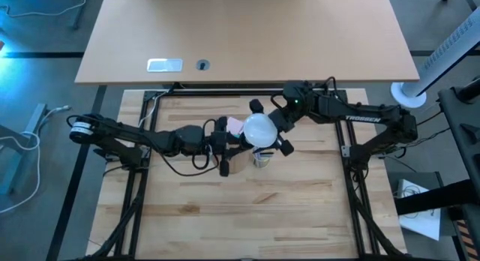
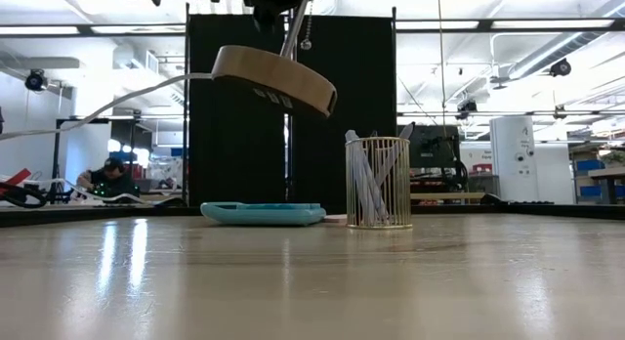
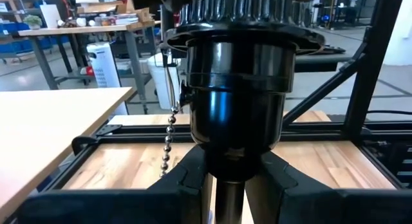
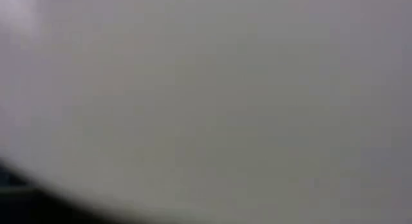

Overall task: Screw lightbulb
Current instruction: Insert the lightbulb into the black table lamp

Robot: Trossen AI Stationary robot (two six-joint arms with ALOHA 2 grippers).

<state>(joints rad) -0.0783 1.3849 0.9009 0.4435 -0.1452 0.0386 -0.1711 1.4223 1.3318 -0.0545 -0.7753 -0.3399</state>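
Up above the worktop, both arms meet near its middle, over the wire cup. From above, the bulb shows as a white globe just over the cup, touching the black socket on its left. The right hand straddles the globe, one finger on its far side and one on its near side, but it is not yet clamped on the bulb; its wrist camera sees nothing but pale frosted surface filling the frame. The left hand reaches in from the left and is closed on the narrow stem under the socket, its two dark fingers pressed against either side. A bead chain hangs from the socket's side. From worktop height, the wooden disc hangs tilted in the air, left of and above the cup, with a white cord trailing off leftward. A blue calculator lies flat just left of the cup.
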